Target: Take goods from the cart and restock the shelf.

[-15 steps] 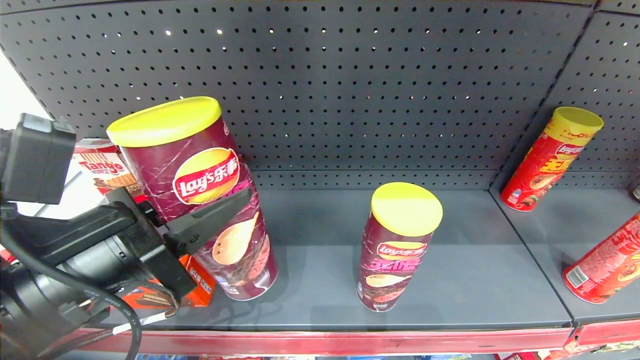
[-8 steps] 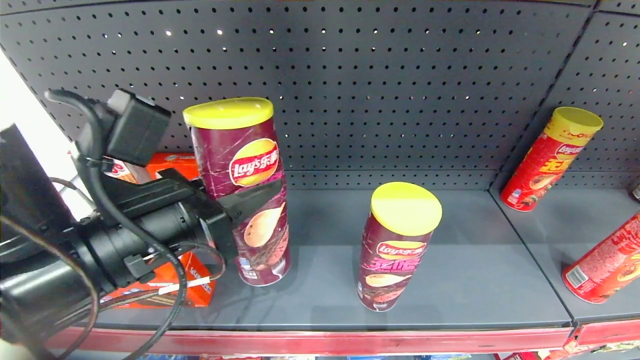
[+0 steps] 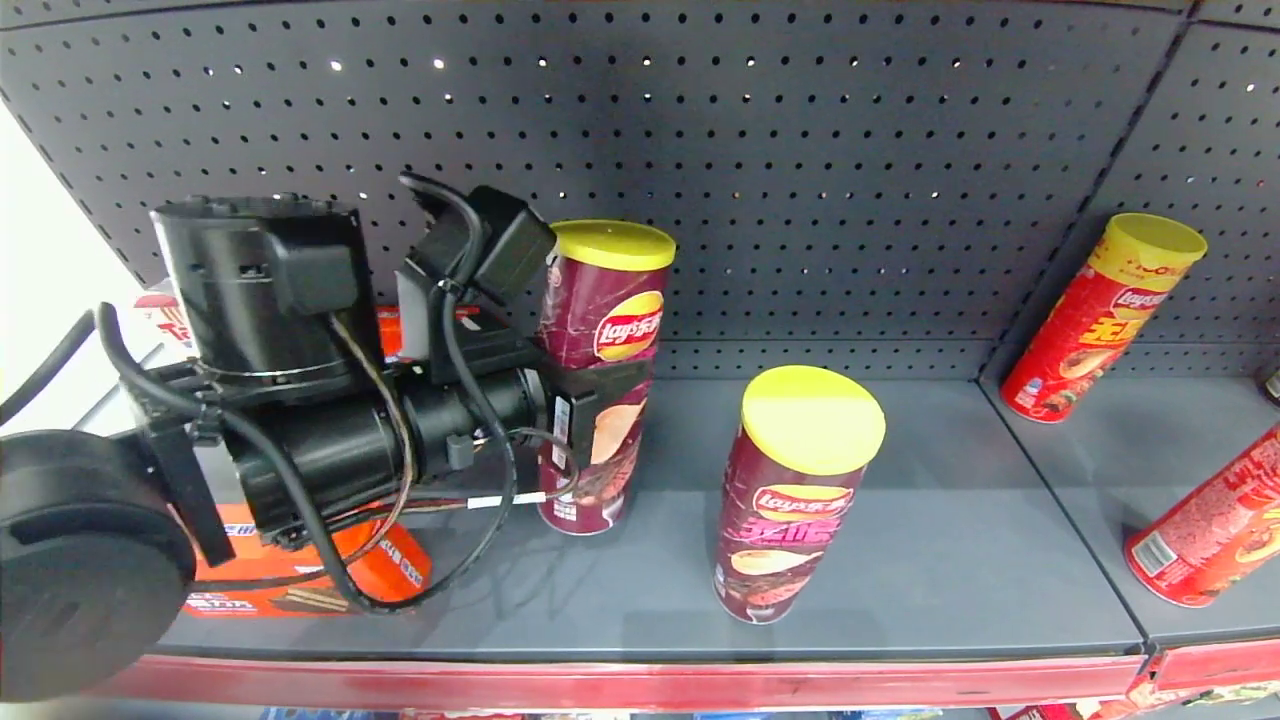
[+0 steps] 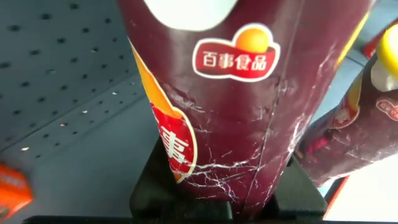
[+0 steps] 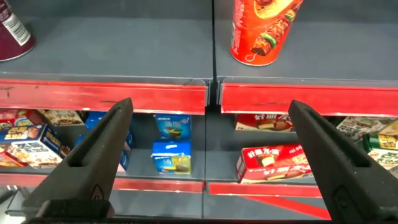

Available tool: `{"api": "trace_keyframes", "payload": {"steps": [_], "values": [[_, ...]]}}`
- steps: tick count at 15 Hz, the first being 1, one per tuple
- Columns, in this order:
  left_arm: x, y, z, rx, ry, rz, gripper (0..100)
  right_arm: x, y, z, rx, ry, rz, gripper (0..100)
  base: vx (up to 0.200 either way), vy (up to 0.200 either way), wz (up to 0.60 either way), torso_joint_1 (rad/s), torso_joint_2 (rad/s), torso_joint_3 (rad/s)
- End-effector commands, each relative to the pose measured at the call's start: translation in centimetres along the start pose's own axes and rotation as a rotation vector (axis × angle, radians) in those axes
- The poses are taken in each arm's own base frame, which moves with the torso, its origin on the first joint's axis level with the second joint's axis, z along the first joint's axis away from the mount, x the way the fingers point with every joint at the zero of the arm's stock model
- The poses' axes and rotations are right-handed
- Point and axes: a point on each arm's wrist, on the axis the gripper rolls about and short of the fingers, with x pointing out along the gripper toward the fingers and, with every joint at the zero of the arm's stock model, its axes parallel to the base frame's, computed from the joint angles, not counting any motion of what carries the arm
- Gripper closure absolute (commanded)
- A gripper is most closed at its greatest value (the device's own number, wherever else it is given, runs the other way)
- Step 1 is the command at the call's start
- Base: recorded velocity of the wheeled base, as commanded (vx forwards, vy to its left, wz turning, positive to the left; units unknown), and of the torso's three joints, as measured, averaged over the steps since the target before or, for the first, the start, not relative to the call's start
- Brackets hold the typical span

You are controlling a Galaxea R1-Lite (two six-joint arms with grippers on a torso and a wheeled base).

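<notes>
My left pincer is clamped around the middle of the purple chip can, holding it upright so it can stand on the shelf, far back by the pegboard and left of the other purple can. I can't tell whether its base rests there yet. My right pincer hangs open, empty.
</notes>
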Motion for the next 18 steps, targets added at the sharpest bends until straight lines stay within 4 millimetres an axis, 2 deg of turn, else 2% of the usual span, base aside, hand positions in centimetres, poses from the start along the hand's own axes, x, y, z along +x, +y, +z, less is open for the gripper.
{"api": "trace_keyframes", "payload": {"steps": [1, 3, 4, 6, 7, 9, 14, 18], "values": [[2.1, 0.4, 0.2, -0.004, 0.015, -0.034, 100, 0.0, 0.0, 0.0, 0.000, 0.000, 0.001, 0, 0.000, 0.000, 0.00, 0.000, 0.00, 0.000], [3.6, 0.9, -0.5, -0.003, -0.022, -0.094, 100, 0.0, 0.0, 0.0, 0.000, 0.000, 0.001, 0, 0.000, 0.000, 0.00, 0.000, 0.00, 0.000], [4.5, 1.8, -1.3, 0.004, -0.035, -0.113, 100, 0.0, 0.0, 0.0, 0.000, 0.000, 0.001, 0, 0.000, 0.000, 0.00, 0.000, 0.00, 0.000], [5.2, 3.2, -1.8, 0.014, -0.093, -0.222, 100, 0.0, 0.0, 0.0, 0.000, 0.000, 0.001, 0, 0.000, 0.000, 0.00, 0.000, 0.00, 0.000], [5.4, 5.0, -2.4, 0.033, -0.136, -0.326, 100, 0.0, 0.0, 0.0, 0.000, 0.000, 0.001, 0, 0.000, 0.000, 0.00, 0.000, 0.00, 0.000], [5.7, 6.0, -2.7, 0.039, -0.150, -0.376, 100, 0.0, 0.0, 0.0, 0.000, 0.000, 0.001, 0, 0.000, 0.000, 0.00, 0.000, 0.00, 0.000], [8.3, 7.4, -2.2, 0.074, -0.198, -0.493, 100, 0.0, 0.0, 0.0, 0.000, 0.000, 0.001, 0, 0.000, 0.000, 0.00, 0.000, 0.00, 0.000], [10.5, 7.3, -2.6, 0.083, -0.209, -0.512, 100, 0.0, 0.0, 0.0, 0.000, 0.000, 0.001, 0, 0.000, 0.000, 0.00, 0.000, 0.00, 0.000]]}}
